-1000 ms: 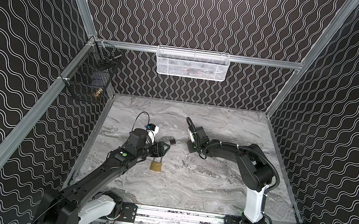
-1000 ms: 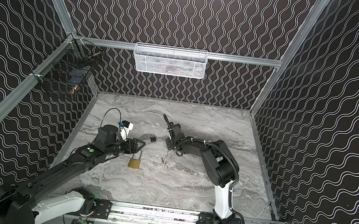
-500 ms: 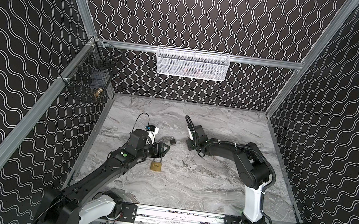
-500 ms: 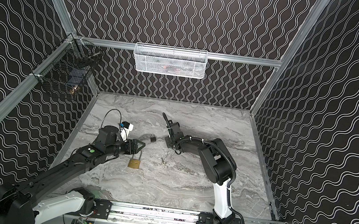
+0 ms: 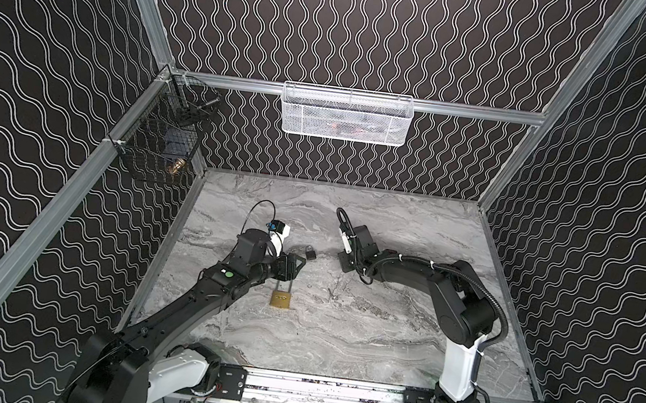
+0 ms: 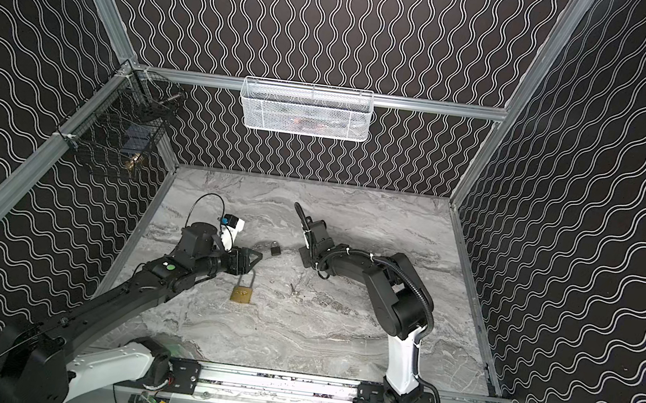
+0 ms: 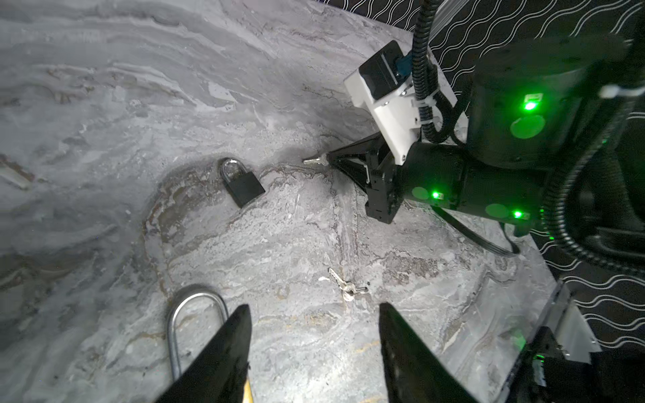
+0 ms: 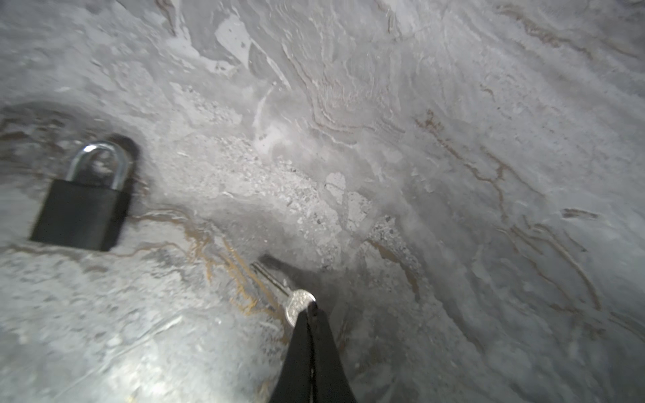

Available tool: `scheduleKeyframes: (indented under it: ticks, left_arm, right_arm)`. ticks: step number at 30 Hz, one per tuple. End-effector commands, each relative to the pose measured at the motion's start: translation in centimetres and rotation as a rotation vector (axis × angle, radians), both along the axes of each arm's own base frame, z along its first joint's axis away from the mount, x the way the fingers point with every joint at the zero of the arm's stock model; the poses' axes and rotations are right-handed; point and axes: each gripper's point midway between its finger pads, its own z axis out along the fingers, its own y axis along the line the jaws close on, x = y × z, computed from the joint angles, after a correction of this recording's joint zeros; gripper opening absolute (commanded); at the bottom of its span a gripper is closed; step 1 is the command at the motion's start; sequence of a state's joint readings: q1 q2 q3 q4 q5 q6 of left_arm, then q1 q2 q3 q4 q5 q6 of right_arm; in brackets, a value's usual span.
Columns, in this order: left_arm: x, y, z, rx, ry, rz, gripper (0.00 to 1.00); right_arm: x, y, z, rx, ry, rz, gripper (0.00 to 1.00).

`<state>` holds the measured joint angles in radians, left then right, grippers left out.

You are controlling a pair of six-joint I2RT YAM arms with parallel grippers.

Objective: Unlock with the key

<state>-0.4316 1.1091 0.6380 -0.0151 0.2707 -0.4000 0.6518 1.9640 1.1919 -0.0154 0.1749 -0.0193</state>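
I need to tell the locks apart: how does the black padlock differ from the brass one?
The black padlock has a smaller, dark body; the brass padlock a golden one. The black padlock's shackle is short, the brass padlock's long and narrow. Both lie flat on the marble table with silvery shackles.

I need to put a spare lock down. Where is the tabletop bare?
Bare: the front strip between brass padlock and rail; the back strip along the wall. Crowded: the middle, where left gripper, right gripper, black padlock and loose keys sit close.
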Motion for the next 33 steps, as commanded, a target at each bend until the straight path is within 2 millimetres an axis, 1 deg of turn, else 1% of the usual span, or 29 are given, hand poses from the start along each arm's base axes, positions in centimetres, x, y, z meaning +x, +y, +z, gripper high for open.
scheduleKeyframes:
  ticks: [1, 2, 4, 8, 10, 12, 13, 14, 15, 16, 18, 20, 22, 24, 26, 27, 30, 33]
  left_arm:
    - [1.8, -0.5, 2.2, 0.033, -0.218, -0.024, 0.59]
    - [2.0, -0.6, 2.3, 0.035, -0.251, -0.025, 0.59]
    - [1.9, -1.5, 2.7, 0.023, -0.338, -0.064, 0.58]
    - [0.5, -3.4, 3.7, 0.014, -0.564, -0.140, 0.59]
    - [0.6, -3.1, 4.4, -0.058, -0.594, -0.085, 0.60]
    - [0.9, -3.0, 5.4, -0.169, -0.583, -0.038, 0.57]
    - [1.1, -3.1, 5.8, -0.232, -0.552, -0.012, 0.54]
    - [1.6, -3.0, 5.9, -0.307, -0.496, 0.036, 0.52]
    - [2.2, -3.1, 5.8, -0.369, -0.429, 0.072, 0.48]
    - [2.5, -3.3, 5.6, -0.416, -0.370, 0.089, 0.46]
    - [3.0, -4.4, 5.9, -0.539, -0.276, 0.090, 0.47]
    - [3.1, -5.1, 6.8, -0.666, -0.261, 0.079, 0.46]
    - [3.2, -5.5, 7.0, -0.751, -0.253, 0.078, 0.44]
    - [3.6, -6.2, 6.5, -0.769, -0.208, 0.067, 0.42]
    - [3.9, -7.3, 5.7, -0.738, -0.164, 0.046, 0.40]
    - [3.9, -7.7, 5.6, -0.730, -0.161, 0.041, 0.40]
    - [4.1, -8.6, 5.8, -0.754, -0.161, 0.034, 0.40]
    - [4.4, -9.8, 4.9, -0.727, -0.127, 0.022, 0.37]
  right_arm:
    - [-1.1, 0.1, 1.0, 0.031, 0.029, 0.025, 0.00]
    - [-1.4, 0.0, 1.1, 0.045, 0.042, 0.024, 0.00]
    - [-2.1, 0.0, 2.6, 0.095, 0.048, 0.022, 0.00]
    - [-3.4, -0.4, 4.0, 0.181, 0.089, 0.000, 0.00]
    - [-3.9, -0.7, 4.8, 0.220, 0.104, -0.029, 0.00]
    - [-4.4, -0.7, 6.3, 0.293, 0.099, -0.056, 0.00]
    - [-4.8, -0.7, 6.8, 0.331, 0.099, -0.067, 0.00]
    - [-4.9, -0.5, 8.0, 0.389, 0.084, -0.078, 0.00]
    - [-5.6, -0.8, 7.7, 0.421, 0.096, -0.093, 0.00]
    - [-5.9, -0.8, 8.4, 0.460, 0.085, -0.100, 0.00]
    - [-6.3, -0.8, 9.6, 0.526, 0.056, -0.097, 0.00]
    - [-6.5, -1.1, 10.7, 0.563, 0.030, -0.111, 0.00]
    - [-6.7, -1.5, 11.7, 0.599, -0.001, -0.126, 0.00]
    - [-6.9, -1.9, 12.9, 0.646, -0.034, -0.140, 0.00]
    - [-7.0, -2.1, 13.8, 0.677, -0.056, -0.145, 0.00]
    - [-7.1, -2.0, 14.1, 0.689, -0.060, -0.141, 0.00]
    - [-7.2, -1.7, 14.3, 0.695, -0.058, -0.134, 0.00]
    - [-7.3, -1.6, 14.7, 0.715, -0.065, -0.128, 0.00]
